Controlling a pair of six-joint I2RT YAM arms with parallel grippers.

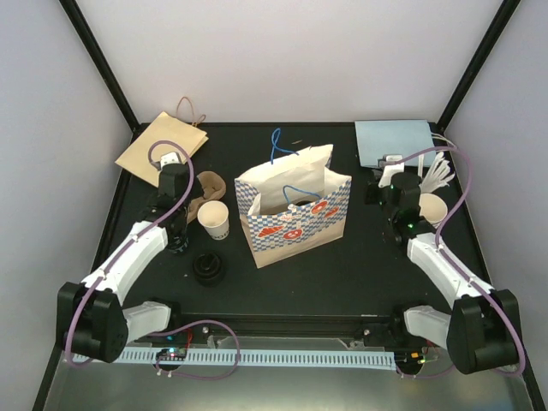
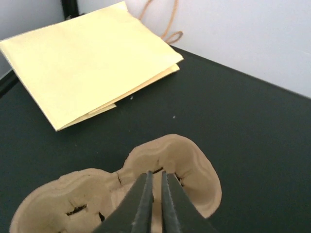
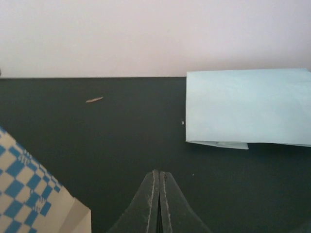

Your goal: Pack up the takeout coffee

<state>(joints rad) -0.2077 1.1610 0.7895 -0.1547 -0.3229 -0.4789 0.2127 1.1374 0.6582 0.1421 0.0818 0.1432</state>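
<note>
A blue-and-white checked paper bag point(image 1: 295, 214) stands open at mid-table; its corner shows in the right wrist view point(image 3: 34, 194). A white paper cup point(image 1: 214, 220) stands left of it, with a black lid point(image 1: 208, 268) nearer me. A beige pulp cup carrier point(image 1: 208, 187) lies by the cup. My left gripper point(image 1: 182, 187) is over the carrier point(image 2: 189, 160), and in the wrist view point(image 2: 155, 174) its jaws are shut to a hairline gap. A second cup point(image 1: 432, 210) stands at the right. My right gripper point(image 1: 392, 183) is shut and empty above bare table point(image 3: 159, 173).
A folded tan paper bag point(image 1: 163, 145) lies at the back left point(image 2: 92, 63). A folded light-blue bag point(image 1: 394, 141) lies at the back right point(image 3: 248, 107). White plastic cutlery point(image 1: 441, 175) lies beside the right cup. Black frame posts stand at the back corners.
</note>
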